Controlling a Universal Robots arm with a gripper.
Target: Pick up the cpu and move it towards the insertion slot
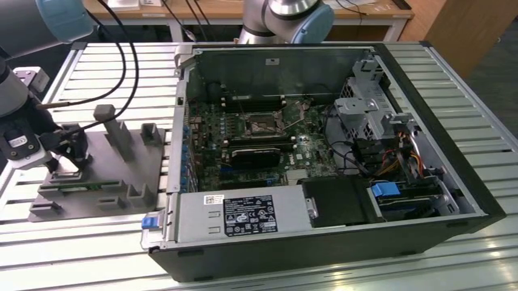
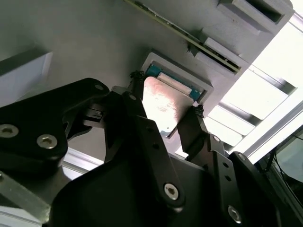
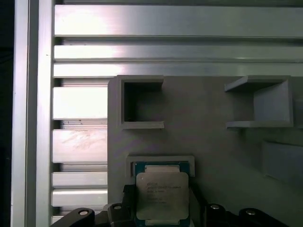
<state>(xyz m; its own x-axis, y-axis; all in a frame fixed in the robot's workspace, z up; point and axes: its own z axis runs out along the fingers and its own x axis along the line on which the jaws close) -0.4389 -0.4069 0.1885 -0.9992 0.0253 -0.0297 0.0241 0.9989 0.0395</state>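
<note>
The cpu [image 3: 162,195], a small square chip with a silvery top, lies in a shallow framed recess of the grey plastic tray [image 1: 121,176] at the exterior view's left. My gripper [image 1: 71,162] reaches down onto that spot. In both wrist views its black fingers [image 2: 137,101] press against two opposite edges of the cpu [image 2: 163,106], so the gripper [image 2: 166,92] is shut on it, level with the recess. The insertion slot [image 1: 263,124], a metal-framed square socket with a dark centre, sits on the motherboard inside the open computer case, near the exterior view's middle.
The tray carries upright grey posts [image 1: 105,124] and box-shaped holders [image 3: 142,101]. The case wall [image 1: 179,121] stands between tray and motherboard. A labelled power supply [image 1: 242,215], a black block [image 1: 255,156] and drive cages [image 1: 372,121] fill the case. Cables [image 1: 121,54] hang from the arm.
</note>
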